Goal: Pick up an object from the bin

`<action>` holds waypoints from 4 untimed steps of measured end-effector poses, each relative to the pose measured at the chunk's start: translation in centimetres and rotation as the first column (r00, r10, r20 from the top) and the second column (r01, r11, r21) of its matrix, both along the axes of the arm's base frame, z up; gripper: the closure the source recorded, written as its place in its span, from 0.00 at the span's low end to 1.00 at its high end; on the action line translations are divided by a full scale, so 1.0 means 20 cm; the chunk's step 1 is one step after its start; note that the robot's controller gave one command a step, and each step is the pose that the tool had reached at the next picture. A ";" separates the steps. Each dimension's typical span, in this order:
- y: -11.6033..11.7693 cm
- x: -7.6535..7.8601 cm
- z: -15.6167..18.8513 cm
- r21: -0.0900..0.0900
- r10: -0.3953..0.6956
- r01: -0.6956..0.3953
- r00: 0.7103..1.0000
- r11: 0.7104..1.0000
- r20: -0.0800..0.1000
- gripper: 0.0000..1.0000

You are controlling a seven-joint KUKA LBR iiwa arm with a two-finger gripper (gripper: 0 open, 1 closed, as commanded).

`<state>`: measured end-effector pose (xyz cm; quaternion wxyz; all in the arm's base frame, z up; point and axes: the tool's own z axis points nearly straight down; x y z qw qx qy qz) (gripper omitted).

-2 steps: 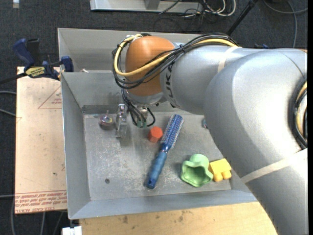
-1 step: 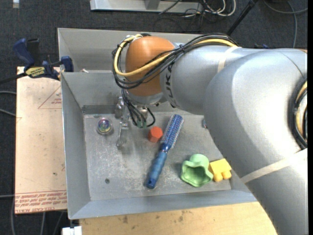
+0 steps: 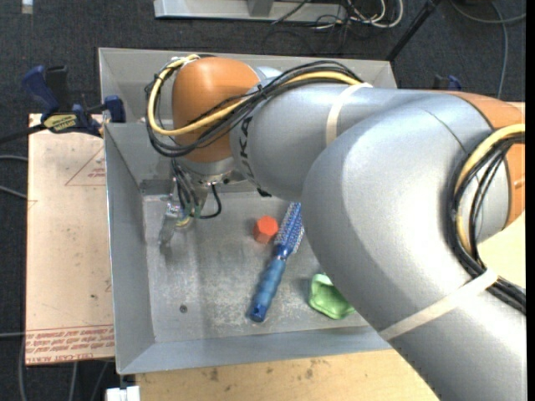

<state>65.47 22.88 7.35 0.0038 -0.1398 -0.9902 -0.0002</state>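
My gripper [image 3: 174, 220] hangs low over the bin's floor in its left back part, close to the left wall. A small orange-red block [image 3: 266, 228] lies on the floor to its right, well apart from it. Just beyond the block a blue brush [image 3: 276, 262] lies slanted, its bristled head toward the back and its handle toward the front. Nothing shows on the floor directly under the gripper.
A crumpled green thing [image 3: 328, 297] lies at the front right, partly under the arm. The thick grey arm covers the bin's right side and back. Bare floor stretches between the gripper and the front wall.
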 end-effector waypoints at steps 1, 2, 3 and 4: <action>-0.01 0.01 0.00 0.000 -0.002 0.002 1.000 1.000 0.008 1.00; -0.03 0.02 0.70 0.002 0.030 -0.030 0.999 1.000 0.020 1.00; -0.04 0.01 0.67 -0.001 0.030 -0.030 0.999 1.000 0.011 0.00; -0.29 -0.16 -0.04 -0.004 -0.226 0.226 0.974 0.974 0.001 0.00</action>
